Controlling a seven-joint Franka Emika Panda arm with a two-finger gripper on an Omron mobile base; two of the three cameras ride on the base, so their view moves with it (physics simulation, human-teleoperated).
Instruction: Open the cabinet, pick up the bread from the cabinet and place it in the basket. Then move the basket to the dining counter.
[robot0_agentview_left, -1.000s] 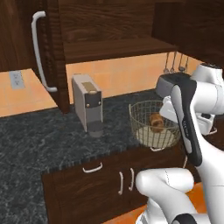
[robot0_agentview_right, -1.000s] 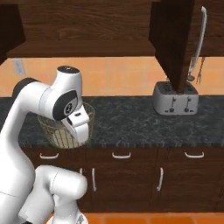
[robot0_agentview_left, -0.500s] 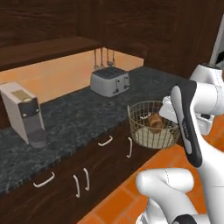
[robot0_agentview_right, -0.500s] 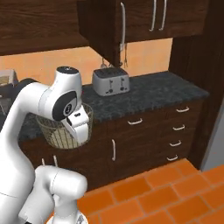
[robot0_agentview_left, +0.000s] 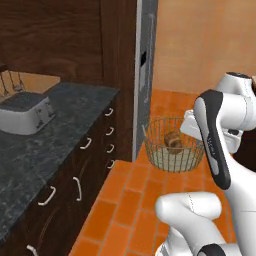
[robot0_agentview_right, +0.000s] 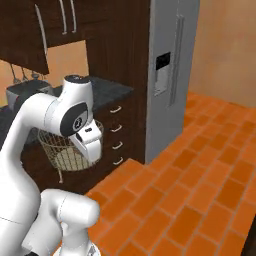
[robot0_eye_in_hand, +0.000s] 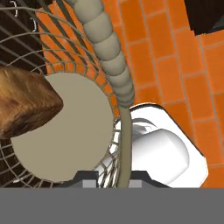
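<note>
Fridge (robot0_agentview_right: 172, 70) and black desk (robot0_agentview_left: 35, 150) are passed on the robot's left; the dining desk is not identified in these views, so its bearing from the end effector cannot be told. Basket (robot0_agentview_left: 174, 145) is carried clear above the tiled floor (robot0_agentview_right: 200, 190). End effector (robot0_eye_in_hand: 114, 175) is seen clamped nearly closed on the basket's rim wire. Bread (robot0_agentview_left: 173, 140) lies inside, on the pale bottom.
</note>
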